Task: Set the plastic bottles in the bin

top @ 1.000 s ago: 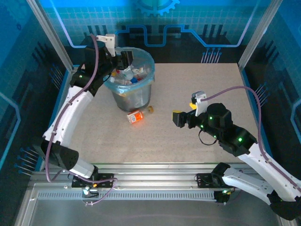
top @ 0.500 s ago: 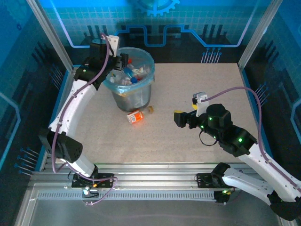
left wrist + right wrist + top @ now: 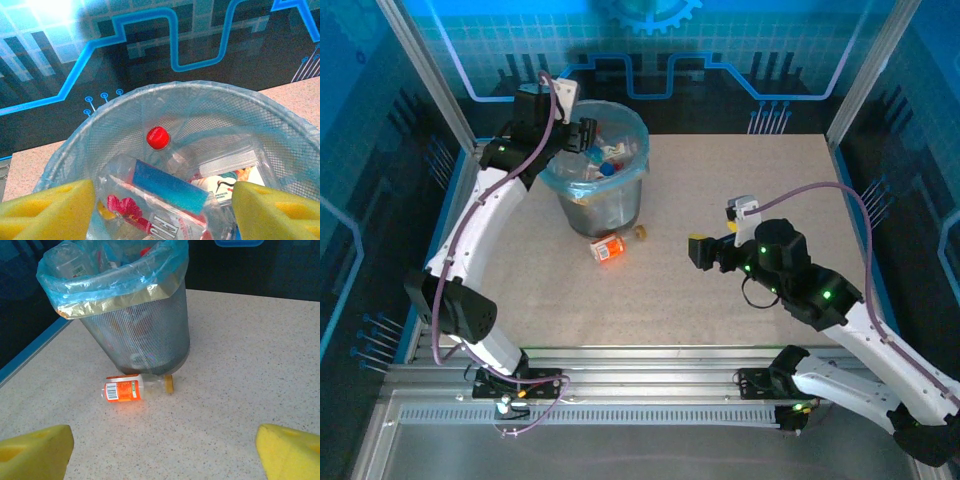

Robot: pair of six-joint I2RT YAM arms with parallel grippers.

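One bottle [image 3: 127, 389] lies on the counter [image 3: 240, 365], and it looks to be the job in hand for the right tool [image 3: 703, 250]. That tool hangs well above the speckled surface on the near side, released, its yellow foam pads [image 3: 35, 452] spread wide with nothing between them. The bottle is on its side just in front of the bin [image 3: 145, 335], and its tan cap [image 3: 170, 383] is right at the bin's foot; whether they touch I cannot tell. To take it well, I would bring the pads down either side of the orange label [image 3: 121, 391], across the short width, approaching from the open counter so that neither pad knocks the mesh. The round, smooth body will likely roll if nudged from one side, and thin clear plastic gives under pressure, so a centred, gentle squeeze seems wise. Beyond it, the bin is grey wire mesh, tapering toward its base, lined with a filmy light-blue bag [image 3: 100, 280] folded loosely over the rim. Inside lie crumpled clear bottles [image 3: 165, 175], one with a red cap [image 3: 158, 137] and a glossy blue label [image 3: 167, 186]. Farthest off, the left tool [image 3: 584, 133] hovers over the bin's mouth, released, clasping nothing.
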